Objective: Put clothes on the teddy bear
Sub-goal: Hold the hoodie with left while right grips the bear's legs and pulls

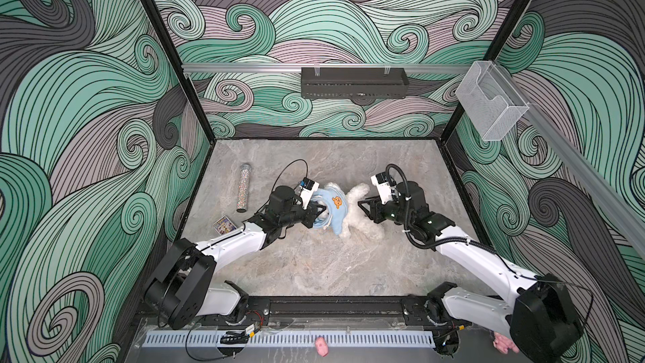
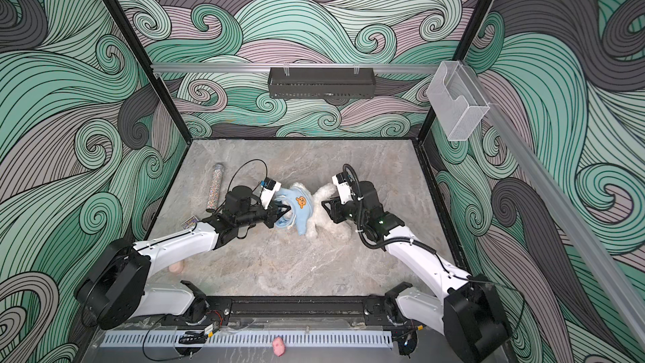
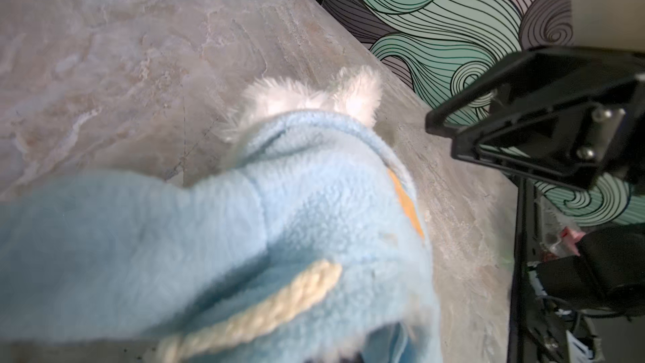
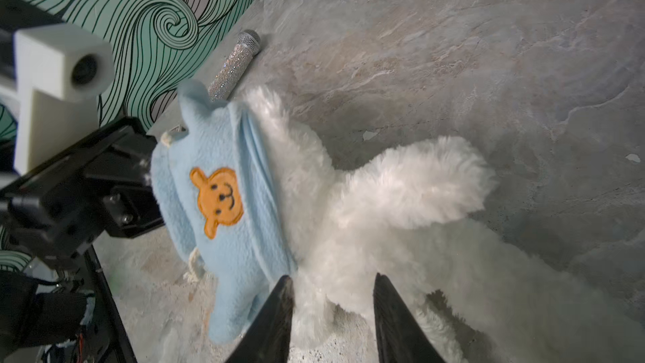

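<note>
At the far left of the table (image 1: 314, 267) a glittery microphone (image 1: 243, 188) and a small picture card (image 1: 224, 225) lie well apart from the work and play no part in it. Next comes the left gripper (image 1: 319, 211), its fingers closed and buried in the hood end of a light blue hoodie (image 1: 333, 209), so it appears to be gripping that fabric. The hoodie (fleece, with an orange bear patch and a cream drawstring) is already over the head and upper body of the teddy bear (image 1: 353, 225), which lies on its side at the middle of the table. A white tuft pokes out past the blue fabric, though whether it is an ear or a paw cannot be told. The belly and the legs are bare. At the right, the right gripper (image 4: 333, 277) sits at the bear's lower body with its fingers (image 4: 275, 323) parted and fur showing between them, clamping nothing. The dressing looks roughly half done: the garment is on but bunched high. What seems left is to draw the hem down over the torso and to check the arms are in the sleeves.
</note>
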Controlling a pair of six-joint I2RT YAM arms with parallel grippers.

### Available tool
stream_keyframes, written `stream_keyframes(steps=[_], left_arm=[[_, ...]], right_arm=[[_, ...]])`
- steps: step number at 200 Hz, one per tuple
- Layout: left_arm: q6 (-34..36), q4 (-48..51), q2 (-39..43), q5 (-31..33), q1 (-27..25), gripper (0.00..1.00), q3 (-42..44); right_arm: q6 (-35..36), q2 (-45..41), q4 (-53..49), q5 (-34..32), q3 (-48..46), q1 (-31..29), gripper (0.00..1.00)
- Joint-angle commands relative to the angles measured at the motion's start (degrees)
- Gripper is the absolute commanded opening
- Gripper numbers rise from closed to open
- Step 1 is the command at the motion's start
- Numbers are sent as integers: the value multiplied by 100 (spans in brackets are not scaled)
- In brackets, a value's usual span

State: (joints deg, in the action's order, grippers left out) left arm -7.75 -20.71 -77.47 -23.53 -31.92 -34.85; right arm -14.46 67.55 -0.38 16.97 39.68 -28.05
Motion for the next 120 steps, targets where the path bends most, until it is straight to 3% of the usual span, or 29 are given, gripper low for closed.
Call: stream_keyframes(steps=[1,36,69,120], left_arm=[[1193,-296,-203,221,-59,6,-246],[1216,-244,-690,86,-78,16,-327],[670,271,-817,469,-79,29,-534],[204,839,-552,658,-88,35,-631]], right_arm=[[-583,613,68,-426,-74,-9,34],[-936,1442,1080,-574,-448,-34,25],[-887,1934,1177,-597,-485,-86,21],[-810,2095,1105,-625,-455,-95,18]])
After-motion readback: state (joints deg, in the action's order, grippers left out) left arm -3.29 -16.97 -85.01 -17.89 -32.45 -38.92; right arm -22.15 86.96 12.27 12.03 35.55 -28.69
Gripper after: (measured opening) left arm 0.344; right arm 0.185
